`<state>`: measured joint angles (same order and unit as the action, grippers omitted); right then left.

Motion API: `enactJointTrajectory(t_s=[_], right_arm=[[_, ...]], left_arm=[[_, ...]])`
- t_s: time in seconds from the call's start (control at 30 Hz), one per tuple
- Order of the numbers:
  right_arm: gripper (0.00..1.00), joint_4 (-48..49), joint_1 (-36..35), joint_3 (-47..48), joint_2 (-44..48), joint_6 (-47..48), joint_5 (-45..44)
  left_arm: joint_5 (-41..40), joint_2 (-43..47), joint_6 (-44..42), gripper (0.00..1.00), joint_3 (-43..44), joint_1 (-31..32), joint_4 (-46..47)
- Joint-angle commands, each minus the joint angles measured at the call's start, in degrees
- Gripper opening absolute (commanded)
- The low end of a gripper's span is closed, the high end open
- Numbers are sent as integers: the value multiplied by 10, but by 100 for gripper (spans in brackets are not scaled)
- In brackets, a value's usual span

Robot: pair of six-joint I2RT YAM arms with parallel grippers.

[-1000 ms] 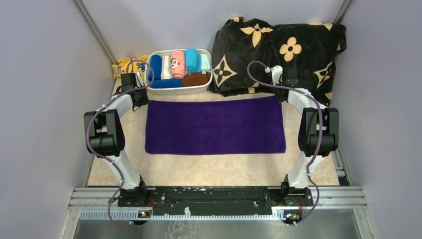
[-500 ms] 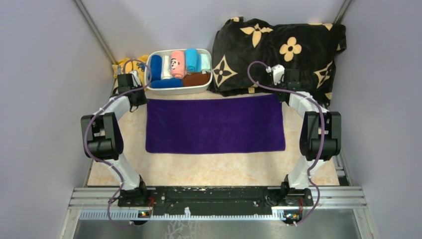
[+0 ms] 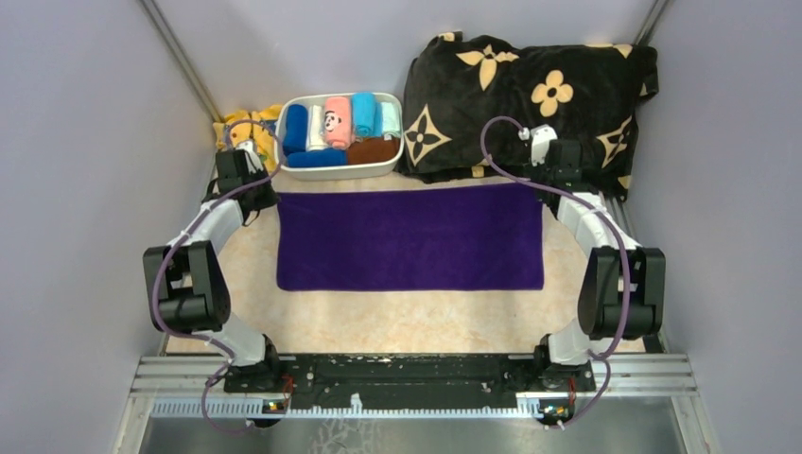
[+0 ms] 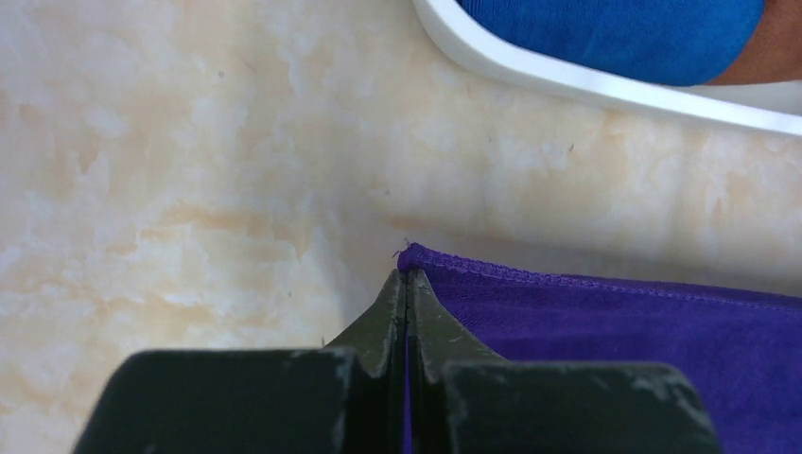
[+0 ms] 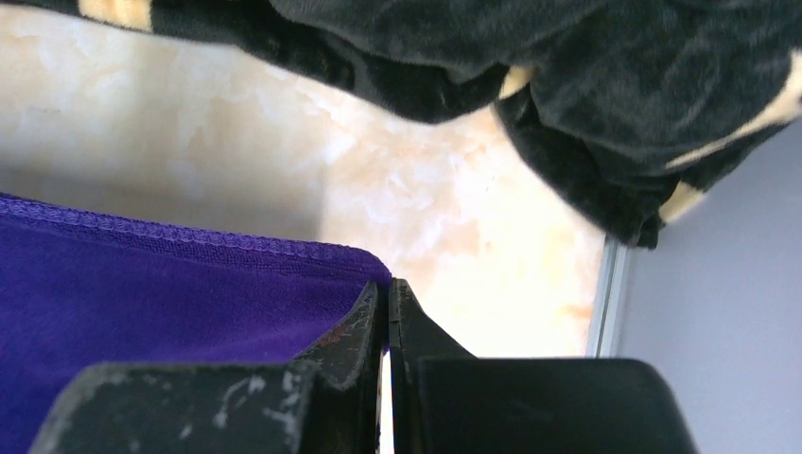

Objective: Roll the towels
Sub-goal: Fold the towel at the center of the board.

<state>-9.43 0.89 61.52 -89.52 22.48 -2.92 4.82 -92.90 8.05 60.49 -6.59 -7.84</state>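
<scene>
Deep purple rectangular cloth towel: spread out with its far edge lifted, frame centre. Left gripper: was clamped on its upper-left corner. Right gripper: was closed at the upper-right corner, hold unclear. Salmon-pink panda-print rolled towel: sat in white plastic tub, upper centre.

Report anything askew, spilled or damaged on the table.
Nothing stands out. The purple towel is spread out with its far edge lifted, left gripper and right gripper shut on its far corners; rolls sit tidy in the basket.

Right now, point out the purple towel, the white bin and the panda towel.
purple towel [image 3: 409, 236]: top view, middle of the cloth.
white bin [image 3: 342, 173]: top view, near rim.
panda towel [image 3: 333, 120]: top view, printed face.
</scene>
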Motion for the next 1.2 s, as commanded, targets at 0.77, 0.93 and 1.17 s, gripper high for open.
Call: enactJointTrajectory(t_s=[0.77,0.93,1.17], right_arm=[[0,-141,6,-218,316,-156,-99],[0,-154,5,-238,372,-127,-113],[0,-157,-3,-273,403,-80,-91]], left_arm=[[-70,234,132,0,-167,-5,-147],[-86,263,167,0,-178,-5,-183],[-98,275,207,0,-202,-5,-204]])
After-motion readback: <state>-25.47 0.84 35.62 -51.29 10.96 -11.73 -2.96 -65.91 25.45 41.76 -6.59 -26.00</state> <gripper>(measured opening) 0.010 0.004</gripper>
